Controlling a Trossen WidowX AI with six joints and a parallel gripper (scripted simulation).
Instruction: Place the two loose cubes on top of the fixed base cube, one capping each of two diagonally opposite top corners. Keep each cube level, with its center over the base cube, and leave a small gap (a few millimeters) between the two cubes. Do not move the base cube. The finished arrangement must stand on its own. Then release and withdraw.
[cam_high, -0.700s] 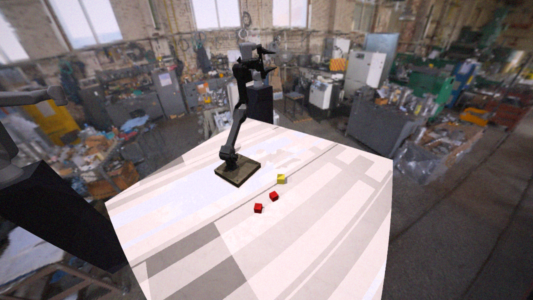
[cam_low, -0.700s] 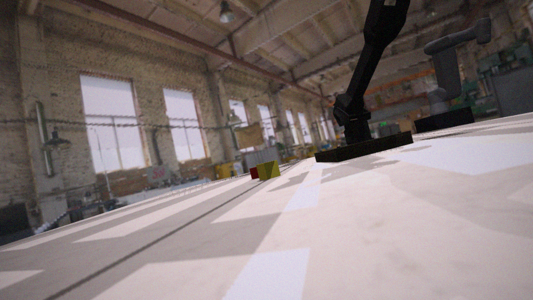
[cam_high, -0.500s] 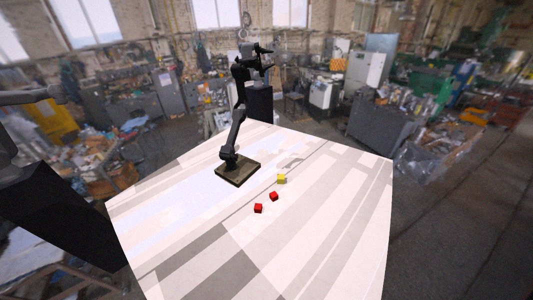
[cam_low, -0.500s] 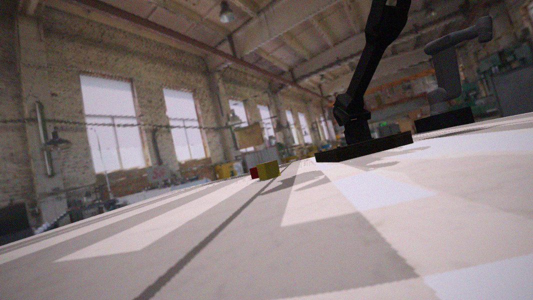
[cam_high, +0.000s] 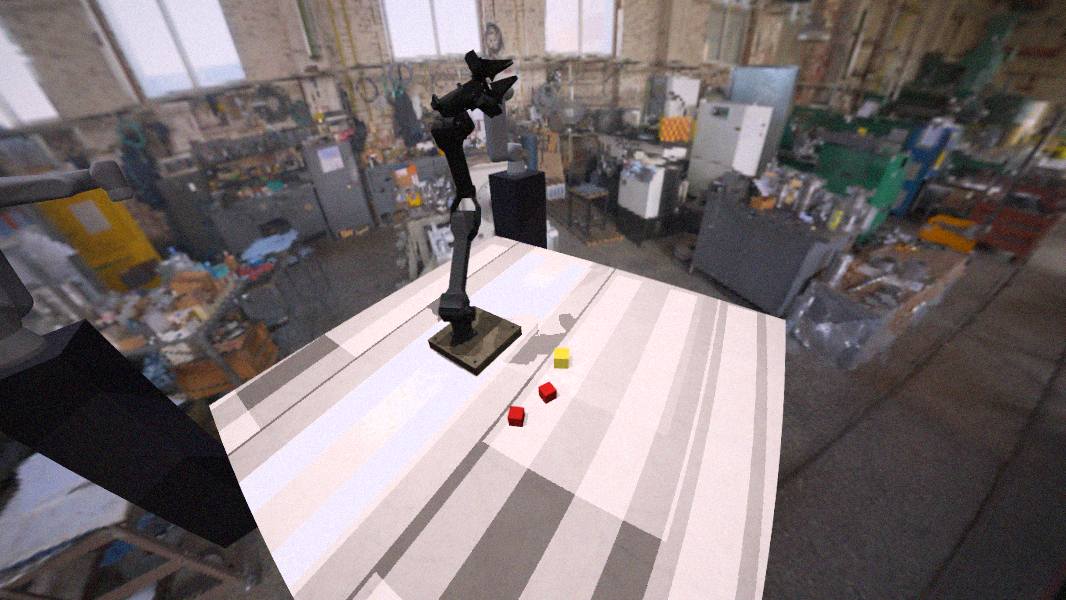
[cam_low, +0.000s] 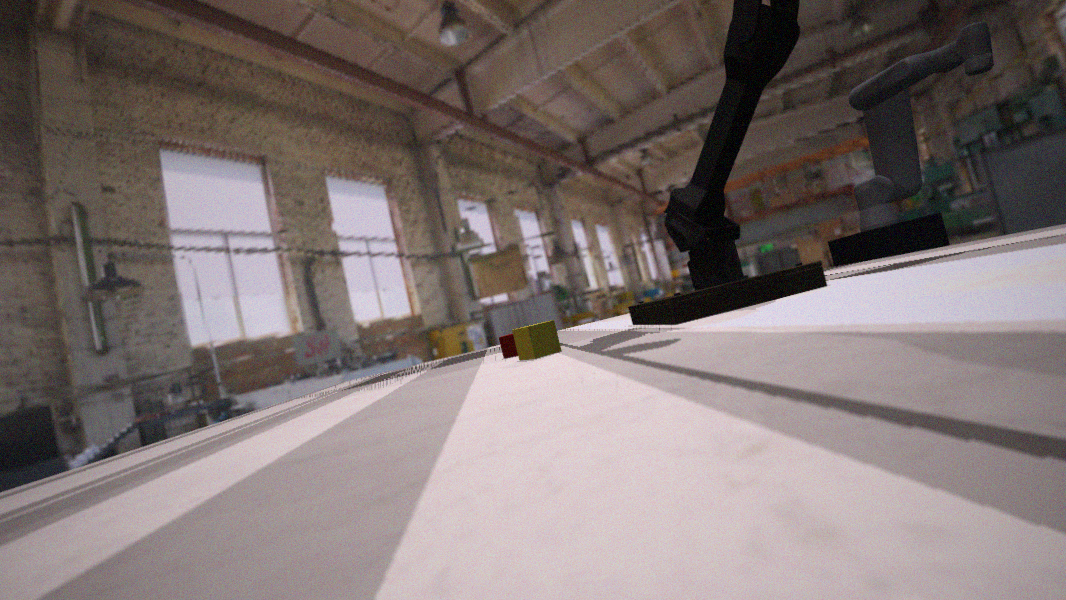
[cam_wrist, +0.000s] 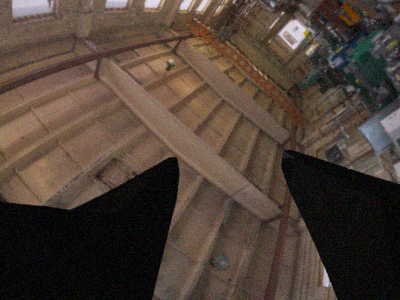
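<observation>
Striped table (cam_high: 716, 447) (cam_low: 596, 484): yellow cube (cam_high: 561, 358) (cam_low: 538, 340), two red cubes nearby, apart from it; gripper (cam_high: 513, 71) (cam_wrist: 230, 162) high above it, released, nothing grasped.

We see the yellow base cube (cam_high: 561, 358) (cam_low: 537, 340) sitting flat on the tabletop, and here are our two loose red cubes: the middle one (cam_high: 547, 392) near it, turned askew, the far one (cam_high: 516, 416) just beyond, all three apart, nothing stacked.
</observation>
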